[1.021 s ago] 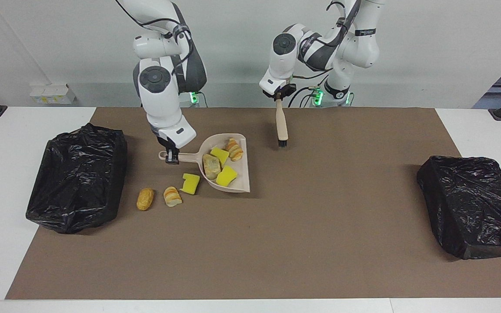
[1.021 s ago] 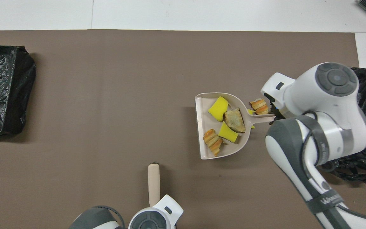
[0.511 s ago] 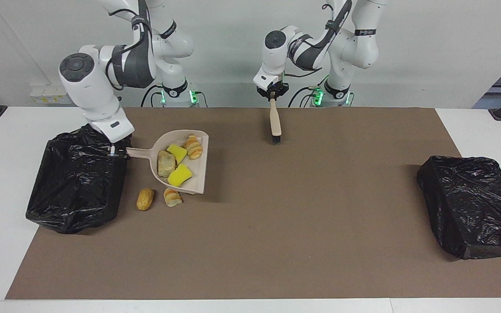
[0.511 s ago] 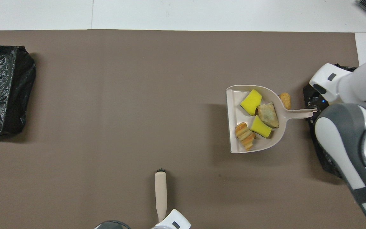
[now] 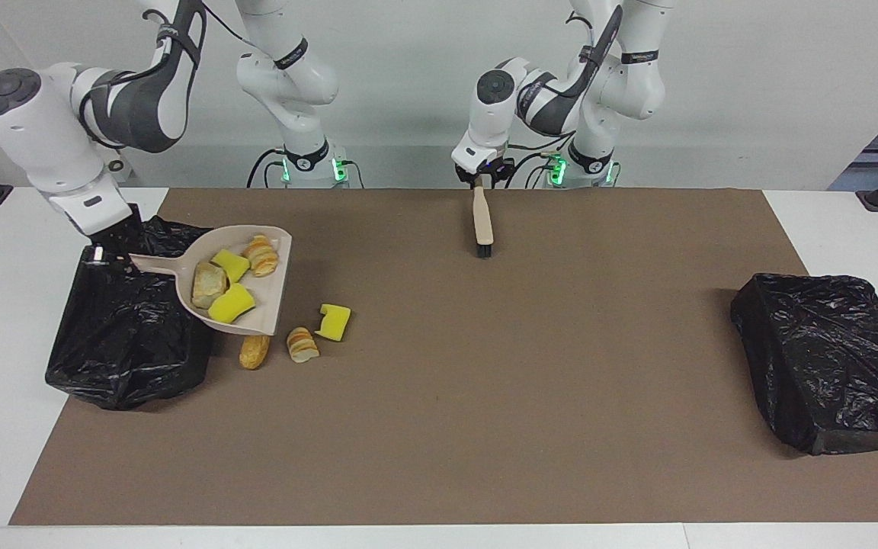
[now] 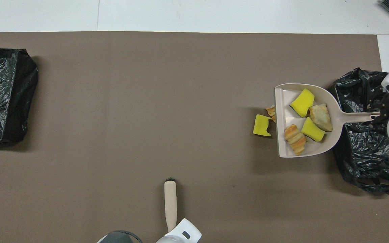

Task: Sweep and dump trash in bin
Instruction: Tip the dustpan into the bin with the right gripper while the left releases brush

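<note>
The right tool (image 5: 107, 255) pinches the pan (image 5: 270, 301) by its stiff handle over the bin (image 5: 126, 343); four light, soft trash (image 5: 232, 302) pieces sit loose inside, likely to roll off, three more on the counter at its five o'clock in the facing view; left tool (image 5: 479, 181) opens at the brush (image 5: 482, 217), grip impossible to tell.

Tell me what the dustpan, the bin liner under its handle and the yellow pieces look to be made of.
Dustpan: likely moulded plastic, beige, smooth matte, one piece with its handle.
Bin liner: thin black plastic film, glossy and crinkled.
Yellow pieces: probably sponge foam, bright matte, blocky cut edges; texture too small to confirm.
</note>
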`<move>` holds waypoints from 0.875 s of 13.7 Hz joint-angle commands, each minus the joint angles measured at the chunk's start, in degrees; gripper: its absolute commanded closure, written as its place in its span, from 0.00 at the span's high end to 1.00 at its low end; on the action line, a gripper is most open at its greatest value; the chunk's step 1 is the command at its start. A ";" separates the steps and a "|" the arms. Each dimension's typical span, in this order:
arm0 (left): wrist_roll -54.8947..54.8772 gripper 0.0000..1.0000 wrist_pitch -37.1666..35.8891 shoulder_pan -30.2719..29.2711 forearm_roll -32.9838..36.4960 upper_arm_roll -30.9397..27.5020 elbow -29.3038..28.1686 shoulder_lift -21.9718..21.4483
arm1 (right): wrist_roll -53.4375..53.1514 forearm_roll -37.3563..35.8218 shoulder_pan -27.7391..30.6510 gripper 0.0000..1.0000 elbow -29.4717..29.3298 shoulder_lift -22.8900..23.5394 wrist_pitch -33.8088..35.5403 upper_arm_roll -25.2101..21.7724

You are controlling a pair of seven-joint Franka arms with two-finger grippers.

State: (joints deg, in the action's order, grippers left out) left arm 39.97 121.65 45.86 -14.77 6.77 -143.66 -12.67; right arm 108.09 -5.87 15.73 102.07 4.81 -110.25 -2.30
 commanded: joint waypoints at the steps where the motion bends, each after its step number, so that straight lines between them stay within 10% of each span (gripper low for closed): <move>1: -7.34 1.00 -3.43 -7.42 -0.35 0.09 8.02 3.00 | 7.90 -4.75 4.82 0.00 -4.16 2.23 -1.01 0.63; 7: -31.23 1.00 -5.90 -27.45 8.78 0.09 17.16 3.53 | 5.15 -24.84 9.23 0.00 -3.73 2.23 -14.79 0.54; 12: -44.97 1.00 -16.48 -40.13 12.31 0.00 36.66 10.11 | -8.58 -42.20 4.84 0.00 0.49 0.30 -12.64 0.80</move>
State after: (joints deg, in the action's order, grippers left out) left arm -2.41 112.64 8.65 -4.35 5.83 -116.74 -6.82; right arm 103.17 -44.32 22.45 100.18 6.77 -124.57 -1.73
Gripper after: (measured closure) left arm 0.000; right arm 0.678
